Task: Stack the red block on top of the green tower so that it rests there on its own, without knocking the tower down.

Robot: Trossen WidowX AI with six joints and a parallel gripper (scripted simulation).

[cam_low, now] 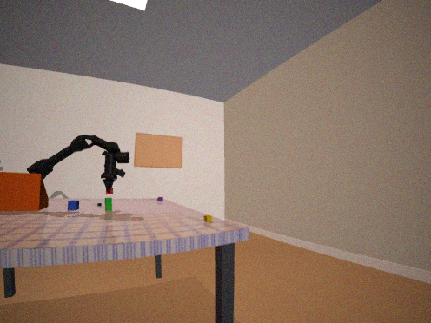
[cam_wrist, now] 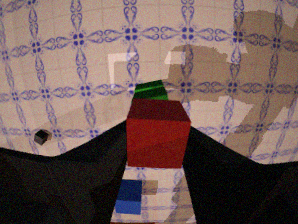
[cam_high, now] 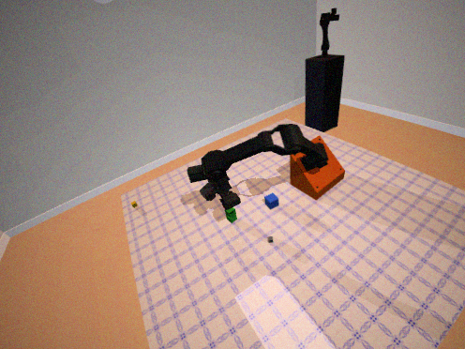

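The red block (cam_low: 109, 191) (cam_wrist: 156, 142) is held between the fingertips of my gripper (cam_high: 231, 204) (cam_low: 109, 189), which points down and is shut on it. In the top view the red block is hidden behind the gripper. The green tower (cam_high: 231, 216) (cam_low: 109, 204) (cam_wrist: 151, 91) stands upright on the table, directly below the red block in the exterior view, with a small gap between them. In the wrist view the red block covers part of the tower, and the tower's visible part shows just beyond the block's upper edge.
A blue block (cam_high: 271, 201) (cam_low: 73, 205) (cam_wrist: 130, 192) lies between the tower and the arm's orange base (cam_high: 307, 180) (cam_low: 19, 191). A small dark cube (cam_high: 270, 239) (cam_low: 99, 204) (cam_wrist: 41, 137) is off to one side. A yellow cube (cam_high: 134, 204) (cam_low: 208, 219) and a purple block (cam_low: 160, 199) lie farther away.
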